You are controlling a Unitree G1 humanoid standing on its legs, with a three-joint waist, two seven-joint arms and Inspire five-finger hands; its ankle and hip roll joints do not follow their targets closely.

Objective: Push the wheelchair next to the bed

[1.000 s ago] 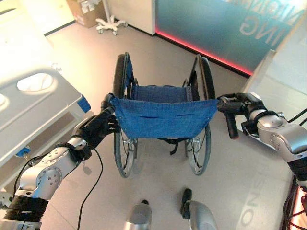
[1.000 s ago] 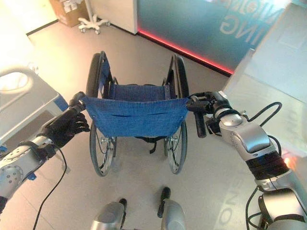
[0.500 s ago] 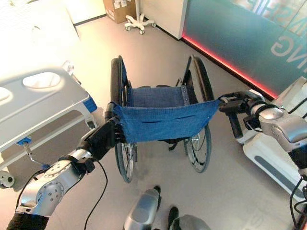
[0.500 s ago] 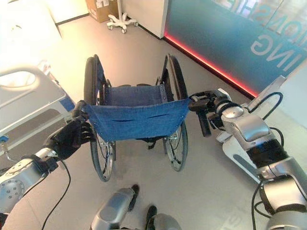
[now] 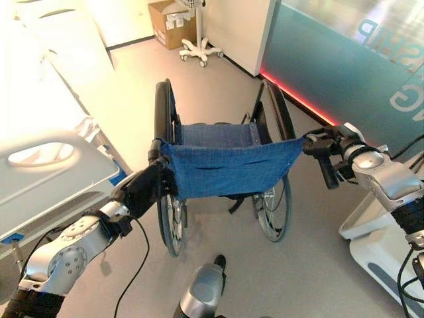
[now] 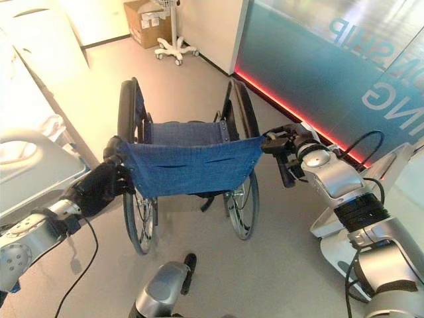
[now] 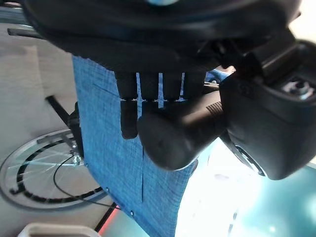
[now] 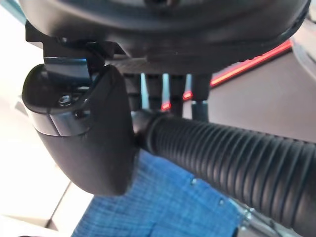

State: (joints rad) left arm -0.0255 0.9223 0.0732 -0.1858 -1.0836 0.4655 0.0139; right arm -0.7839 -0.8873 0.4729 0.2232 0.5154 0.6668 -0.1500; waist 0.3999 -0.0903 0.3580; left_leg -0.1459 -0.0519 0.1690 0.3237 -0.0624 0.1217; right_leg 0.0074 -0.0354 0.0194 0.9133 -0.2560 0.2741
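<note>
Now left hand (image 5: 142, 190), right hand (image 5: 326, 147) outstretched, fingers wrapped round wheelchair (image 5: 225, 165) push handles.

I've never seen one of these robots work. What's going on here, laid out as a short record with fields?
Activity: robot stands behind a wheelchair, gripping both push handles
Left robot hand: curled round the left handle
Right robot hand: curled round the ribbed right handle grip
Wheelchair: blue fabric back and seat, unoccupied, facing away from the robot
Bed: to the robot's left of the wheelchair, close beside it
Background: cardboard box and a wheeled stand by the far wall
</note>
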